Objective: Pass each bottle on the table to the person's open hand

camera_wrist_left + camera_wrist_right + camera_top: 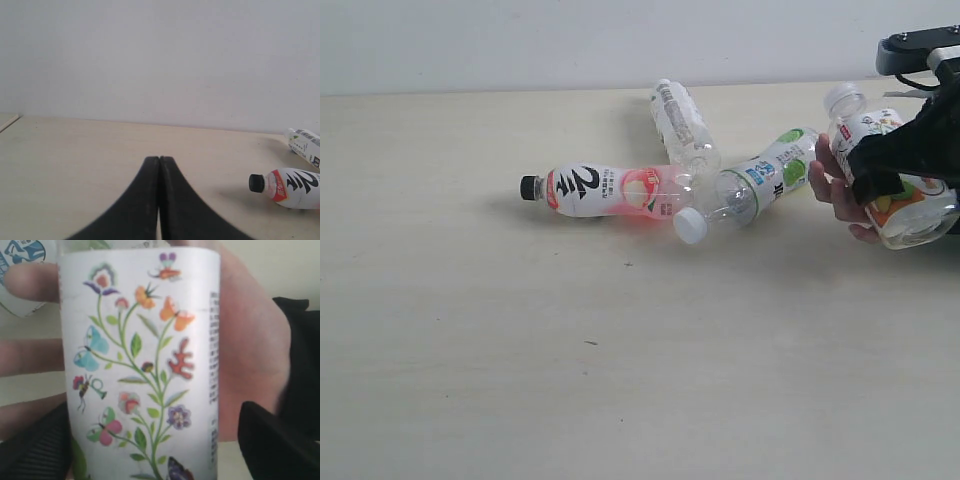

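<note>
step: release floral bottle [140, 365] into person's open hand [250, 350], near bench [620, 400] right edge | right gripper [900, 160]: fingers spread, one clear of label | left gripper [159, 165]: fingers pressed together | advice: withdraw straight back only once palm bears the bottle

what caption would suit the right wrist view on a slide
Flower-printed bottle against the person's open hand, with the right end effector open around it

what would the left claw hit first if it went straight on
Probably nothing near: the left claw points over bare table toward the back wall; the black-capped bottle lies off to its side. Depth is unclear.
</note>
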Controlling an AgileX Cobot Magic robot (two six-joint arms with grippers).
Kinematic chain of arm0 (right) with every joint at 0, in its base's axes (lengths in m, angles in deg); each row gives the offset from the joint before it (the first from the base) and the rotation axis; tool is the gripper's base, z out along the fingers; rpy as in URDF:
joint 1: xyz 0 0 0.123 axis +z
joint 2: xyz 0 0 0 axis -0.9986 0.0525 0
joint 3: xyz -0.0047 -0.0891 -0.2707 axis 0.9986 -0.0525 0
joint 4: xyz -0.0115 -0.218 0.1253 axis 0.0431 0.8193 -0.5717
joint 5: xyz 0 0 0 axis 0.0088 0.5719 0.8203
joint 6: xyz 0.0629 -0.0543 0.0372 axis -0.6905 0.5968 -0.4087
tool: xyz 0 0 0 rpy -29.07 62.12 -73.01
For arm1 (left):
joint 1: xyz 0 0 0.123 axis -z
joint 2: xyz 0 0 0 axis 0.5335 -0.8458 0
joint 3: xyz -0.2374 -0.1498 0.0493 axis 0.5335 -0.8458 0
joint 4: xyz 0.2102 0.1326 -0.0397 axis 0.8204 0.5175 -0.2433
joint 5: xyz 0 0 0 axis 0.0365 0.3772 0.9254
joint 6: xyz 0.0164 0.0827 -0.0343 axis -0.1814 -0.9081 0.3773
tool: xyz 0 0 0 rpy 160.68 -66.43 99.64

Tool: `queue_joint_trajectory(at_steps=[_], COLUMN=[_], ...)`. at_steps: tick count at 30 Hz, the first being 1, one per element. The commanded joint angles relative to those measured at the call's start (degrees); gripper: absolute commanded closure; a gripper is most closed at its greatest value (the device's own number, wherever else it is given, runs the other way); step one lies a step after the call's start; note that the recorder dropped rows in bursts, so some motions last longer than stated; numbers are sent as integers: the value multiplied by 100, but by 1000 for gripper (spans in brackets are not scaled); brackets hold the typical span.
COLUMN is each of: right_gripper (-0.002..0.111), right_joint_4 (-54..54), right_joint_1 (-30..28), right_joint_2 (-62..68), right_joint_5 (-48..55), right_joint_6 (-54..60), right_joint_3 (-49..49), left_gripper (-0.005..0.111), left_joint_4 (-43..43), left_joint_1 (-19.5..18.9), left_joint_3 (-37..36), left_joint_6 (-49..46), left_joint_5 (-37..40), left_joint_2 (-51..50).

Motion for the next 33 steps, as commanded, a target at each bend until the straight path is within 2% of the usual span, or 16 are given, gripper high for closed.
queue_joint_trajectory(at_steps=[1, 7, 9, 10, 12, 13, 15, 17, 27, 33], right_gripper=[27, 27, 31, 36, 59, 78, 96, 109, 108, 108], right_joint_4=[5, 5, -50, -104, -271, -440, -649, -872, -1362, -1386], right_joint_1=[-13, -13, -13, -13, -13, -13, -13, -13, -13, -13], right_joint_2=[-257, -1738, -2263, -2493, -3082, -3488, -3985, -4466, -7494, -9061], right_joint_5=[-48, 98, 349, 501, 872, 1133, 1362, 1461, 1452, 1082], right_joint_6=[-9, -9, -9, -9, 104, 145, 278, 452, 1211, 1254], right_joint_3=[34, 34, 34, 34, 21, -36, -160, -328, -1827, -2666], left_gripper=[106, 106, 106, 106, 106, 106, 106, 106, 106, 106], left_joint_4=[40, 40, 40, 40, 40, 40, 40, 40, 40, 40], left_joint_1=[35, 35, 35, 35, 35, 35, 35, 35, 35, 35], left_joint_3=[-1, -1, -1, -1, -1, -1, -1, -1, -1, -1], left_joint_6=[30, 30, 30, 30, 30, 30, 30, 30, 30, 30], left_joint_5=[-30, -30, -30, -30, -30, -30, -30, -30, -30, -30], left_joint_2=[37, 37, 37, 37, 37, 37, 37, 37, 37, 37])
